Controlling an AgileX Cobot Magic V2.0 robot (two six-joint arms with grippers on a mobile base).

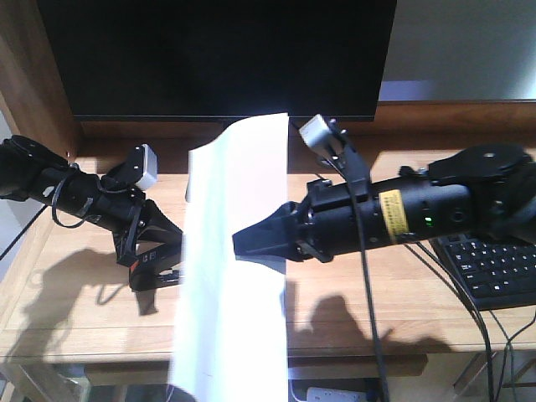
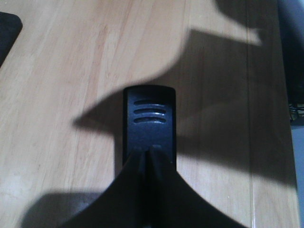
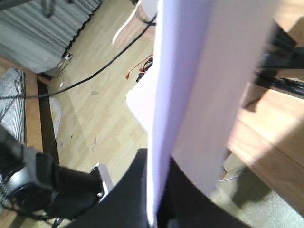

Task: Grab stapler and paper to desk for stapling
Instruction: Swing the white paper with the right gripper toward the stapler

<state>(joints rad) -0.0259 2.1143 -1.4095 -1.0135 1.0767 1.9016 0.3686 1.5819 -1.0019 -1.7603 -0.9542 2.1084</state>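
Observation:
My left gripper is shut on the black stapler, whose orange-red patch shows at its rear. In the left wrist view the stapler's ribbed black top sticks out past the closed left gripper, low over the desk; I cannot tell if it touches. My right gripper is shut on the paper, a white sheet held upright on edge over the desk, its lower end hanging past the front edge. In the right wrist view the paper runs up from the right gripper.
A large dark monitor stands at the back. A black keyboard lies at the right. A dark object sits far left. Cables hang off the right arm.

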